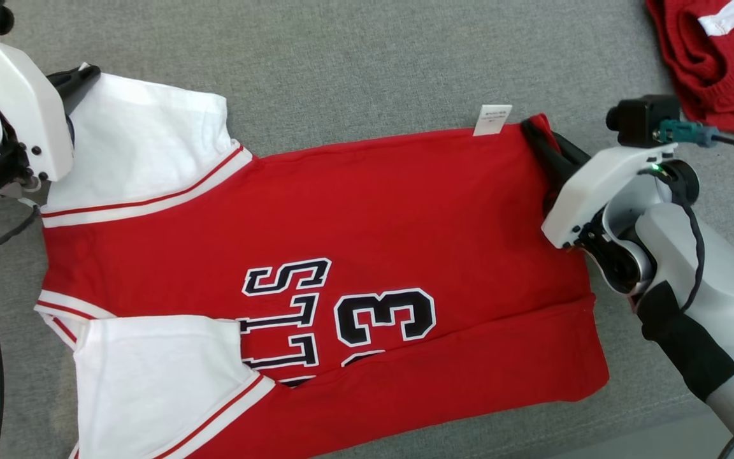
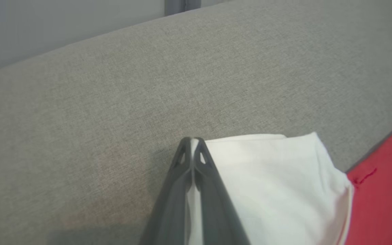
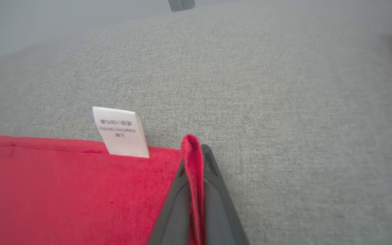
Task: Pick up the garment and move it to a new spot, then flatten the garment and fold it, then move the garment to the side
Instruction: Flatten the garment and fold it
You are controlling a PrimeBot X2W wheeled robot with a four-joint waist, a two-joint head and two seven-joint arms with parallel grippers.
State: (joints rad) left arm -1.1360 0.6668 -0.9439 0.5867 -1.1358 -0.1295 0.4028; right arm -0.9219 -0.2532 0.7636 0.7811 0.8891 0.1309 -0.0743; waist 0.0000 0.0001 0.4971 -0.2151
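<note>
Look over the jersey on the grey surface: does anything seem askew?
Yes. The near edge of the jersey is folded back over its front, hiding part of the lettering, and a white care label sticks out past the far edge.

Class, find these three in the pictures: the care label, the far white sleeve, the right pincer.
care label [image 3: 120,132], right wrist view, its printed face.
far white sleeve [image 1: 144,137], head view, middle of the cloth.
right pincer [image 3: 196,153], right wrist view, between fingertips clamping the red jersey [image 3: 63,190].

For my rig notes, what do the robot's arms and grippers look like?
The left gripper and right gripper each have two long dark fingers on white housings. The right forearm is pale grey with a black band and black cable.
</note>
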